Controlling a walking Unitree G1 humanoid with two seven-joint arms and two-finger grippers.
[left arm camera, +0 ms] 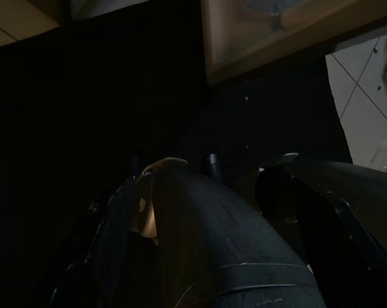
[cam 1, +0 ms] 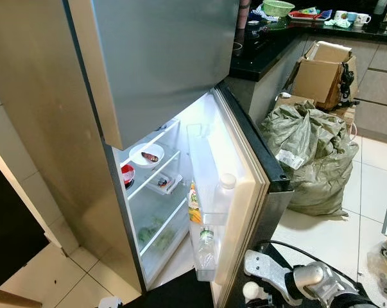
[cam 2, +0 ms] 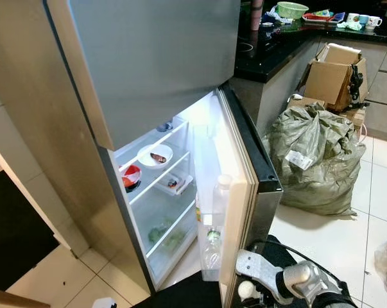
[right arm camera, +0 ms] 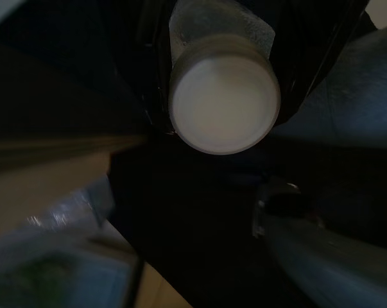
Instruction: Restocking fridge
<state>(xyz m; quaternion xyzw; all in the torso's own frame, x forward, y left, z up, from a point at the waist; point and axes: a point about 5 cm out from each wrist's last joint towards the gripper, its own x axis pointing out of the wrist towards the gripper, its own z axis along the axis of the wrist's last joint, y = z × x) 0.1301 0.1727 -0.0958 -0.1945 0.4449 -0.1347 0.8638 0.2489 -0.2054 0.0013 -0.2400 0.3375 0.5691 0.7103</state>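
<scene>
A: In the head views, what stood before the robot?

B: The fridge [cam 1: 65,128] had its lower door [cam 1: 244,192] swung open. Door racks held a white-capped bottle [cam 1: 224,192], a juice carton [cam 1: 194,204] and a clear bottle [cam 1: 206,247]. Shelves held a white bowl [cam 1: 146,154] with food, a red container [cam 1: 127,173] and a small tray [cam 1: 164,184]. Right of the door a stuffed green sack [cam 1: 312,151] sat on the tiled floor [cam 1: 321,237], with cardboard boxes [cam 1: 321,74] behind it and a dark countertop [cam 1: 270,45] carrying a green basket [cam 1: 278,8] and cups.

A: And the right arm?

B: Low, just beside the door's edge; a white cap [cam 2: 246,290] showed at the right gripper [cam 2: 260,289].

A: The left wrist view?

B: Very dark. I cannot tell whether the left gripper was apart or together.

A: The right wrist view?

B: A white-lidded bottle [right arm camera: 224,102] sat clamped between the black fingers [right arm camera: 148,77].
</scene>
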